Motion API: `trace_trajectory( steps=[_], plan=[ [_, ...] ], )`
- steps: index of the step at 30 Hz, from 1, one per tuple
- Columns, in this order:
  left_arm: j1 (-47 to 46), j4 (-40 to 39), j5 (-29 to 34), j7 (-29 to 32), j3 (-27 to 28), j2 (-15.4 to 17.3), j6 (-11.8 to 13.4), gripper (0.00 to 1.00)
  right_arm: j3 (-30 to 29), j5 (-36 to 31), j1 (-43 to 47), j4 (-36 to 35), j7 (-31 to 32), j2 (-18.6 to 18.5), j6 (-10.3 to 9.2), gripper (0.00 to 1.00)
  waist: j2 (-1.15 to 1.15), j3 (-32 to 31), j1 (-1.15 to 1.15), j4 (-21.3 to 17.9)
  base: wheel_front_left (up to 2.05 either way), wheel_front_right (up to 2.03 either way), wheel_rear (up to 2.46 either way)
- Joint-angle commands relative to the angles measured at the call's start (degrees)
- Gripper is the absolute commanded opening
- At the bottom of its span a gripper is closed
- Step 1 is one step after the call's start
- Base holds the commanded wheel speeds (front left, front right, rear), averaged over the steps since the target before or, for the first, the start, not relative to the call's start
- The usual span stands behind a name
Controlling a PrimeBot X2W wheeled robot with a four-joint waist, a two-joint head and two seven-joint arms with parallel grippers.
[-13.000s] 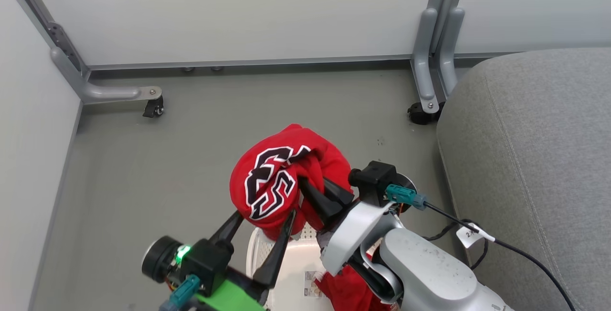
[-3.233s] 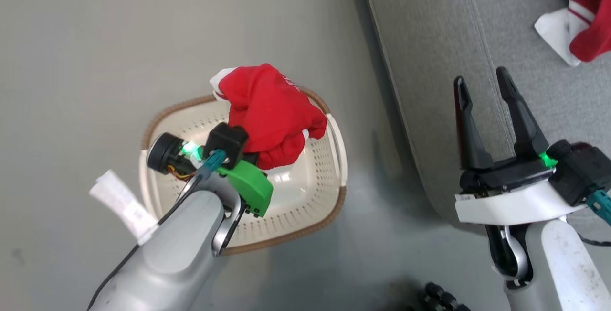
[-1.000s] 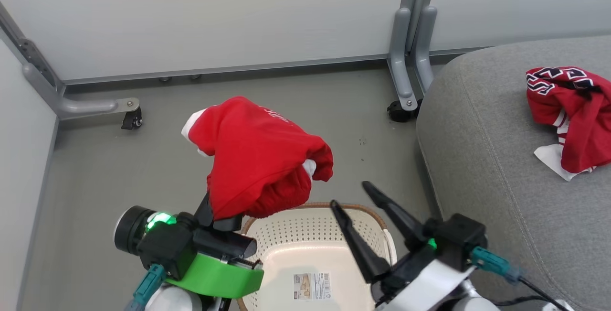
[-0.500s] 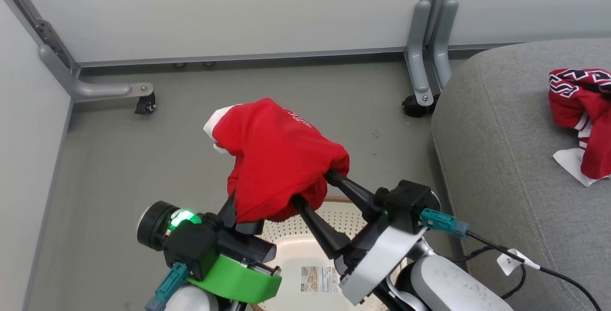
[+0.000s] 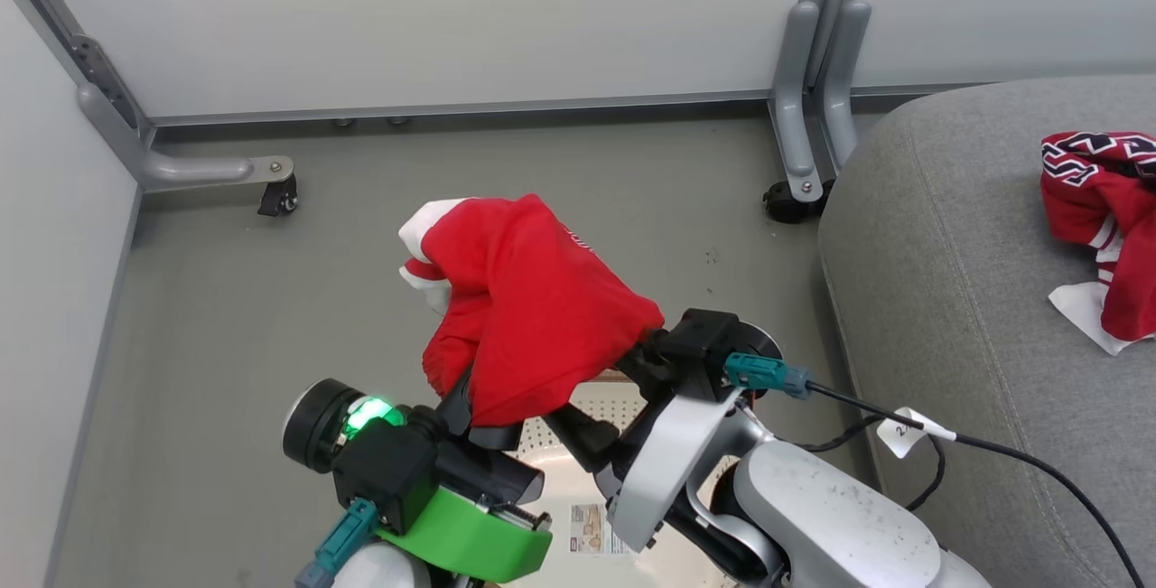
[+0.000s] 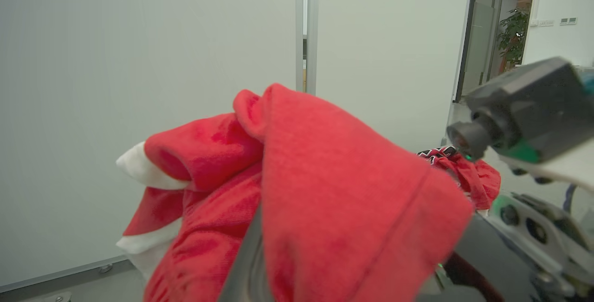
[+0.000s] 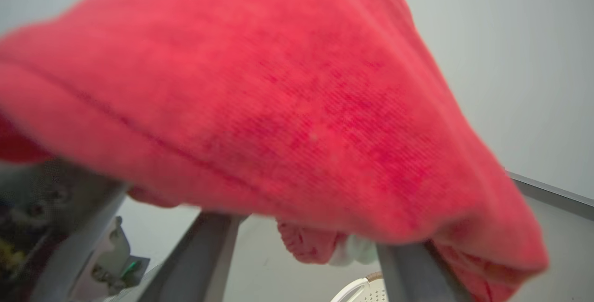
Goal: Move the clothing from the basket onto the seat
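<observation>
A red garment (image 5: 528, 308) with white trim and small white lettering hangs above the basket (image 5: 553, 443), draped over my left gripper (image 5: 479, 389), which is shut on it with its fingers buried in the cloth. My right gripper (image 5: 601, 389) reaches in from the right, open, its fingertips hidden under the cloth's lower edge. In the right wrist view its two spread fingers (image 7: 204, 251) rise into the red fabric (image 7: 278, 107). In the left wrist view the garment (image 6: 325, 190) covers my left gripper (image 6: 253, 255). A second red garment (image 5: 1097, 209) with black-and-white lettering lies on the grey seat (image 5: 948, 299).
Pale partition walls stand behind and to the left, on grey metal posts with castor feet (image 5: 275, 195) (image 5: 795, 200). Grey floor (image 5: 271, 299) lies open between them and the basket. A black cable with a white tag (image 5: 903, 430) trails from my right wrist.
My right gripper has pushed further in under the held red garment, so its fingertips are now covered. The left gripper has kept its hold on the garment.
</observation>
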Motion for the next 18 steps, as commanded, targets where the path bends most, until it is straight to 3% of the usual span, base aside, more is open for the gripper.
trace_trajectory(
  steps=[1,18],
  plan=[
    [-0.7,-0.11,-0.32,0.02,-0.11,-0.25,-0.26,0.0,0.43,0.75,-0.92,0.52,-0.41,-0.07,0.0,0.0,0.0,-0.03,0.0,0.0,0.0,0.0,0.0],
    [-0.62,0.58,-0.55,-0.03,-0.05,0.71,0.76,0.0,3.08,3.59,-3.77,3.67,-3.27,-0.84,0.0,0.0,0.0,-0.43,0.0,0.21,0.0,0.0,0.0]
  ],
)
